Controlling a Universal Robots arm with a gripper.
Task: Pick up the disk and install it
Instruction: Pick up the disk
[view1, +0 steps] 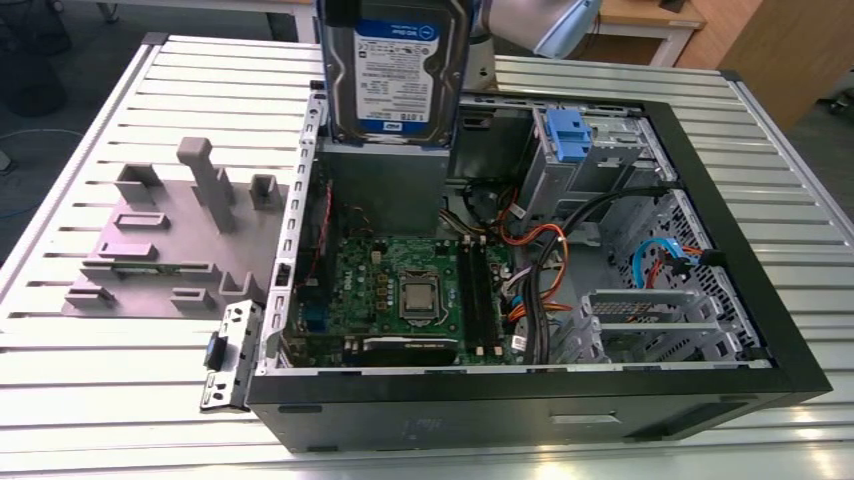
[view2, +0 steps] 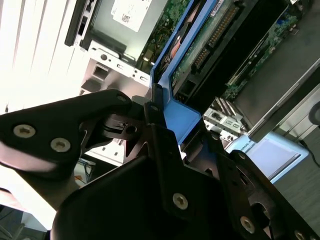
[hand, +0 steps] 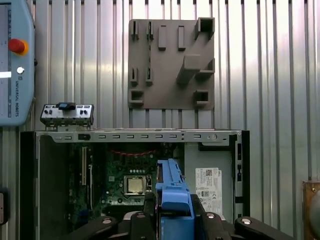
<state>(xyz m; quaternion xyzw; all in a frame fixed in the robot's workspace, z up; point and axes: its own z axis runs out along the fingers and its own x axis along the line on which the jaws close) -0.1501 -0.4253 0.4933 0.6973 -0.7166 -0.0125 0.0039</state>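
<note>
Open overhead across the case (view1: 534, 395); inside, crowded by a cable tangle (view1: 534, 265) between motherboard (view1: 387, 270) and drive cage (view1: 607, 150). Corner by the held disk (view1: 396, 70) filled by the grey power supply (view1: 380, 180). Room to pass over the slatted table (view1: 80, 380), apart from the pegged grey fixture plate (view1: 160, 250) at the exterior view's left

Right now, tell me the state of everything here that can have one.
disk, held upright above the computer case, not installed.
tool, shut on the disk.
computer case, on its side, panel off, interior exposed.
processor, bare, no cooler on it.
</note>
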